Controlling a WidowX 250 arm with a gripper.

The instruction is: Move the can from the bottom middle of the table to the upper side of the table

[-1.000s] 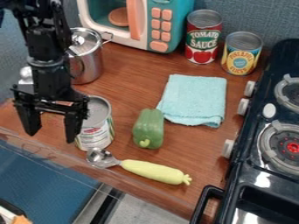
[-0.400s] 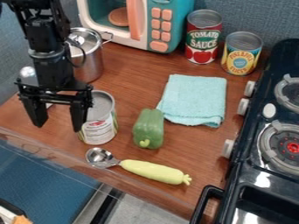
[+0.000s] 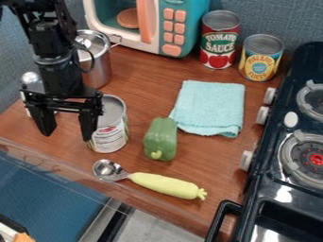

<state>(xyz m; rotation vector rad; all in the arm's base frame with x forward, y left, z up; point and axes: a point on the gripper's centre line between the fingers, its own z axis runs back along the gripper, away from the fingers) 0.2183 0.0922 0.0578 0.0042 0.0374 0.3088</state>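
The black gripper hangs at the left of the table, open, with its two fingers spread wide and nothing between them. Just right of it stands an upright can with a silvery top and a white label. The gripper's right finger overlaps the can's left side in the view; whether they touch I cannot tell. Beneath them is the brown wooden table.
A metal pot stands behind the can, and a toy microwave at the back. Two more cans, tomato sauce and pineapple, a blue cloth, green pepper, scoop and stove lie rightward.
The can has shifted slightly up and to the right. My gripper has moved the same way, staying beside the can with its fingers apart.
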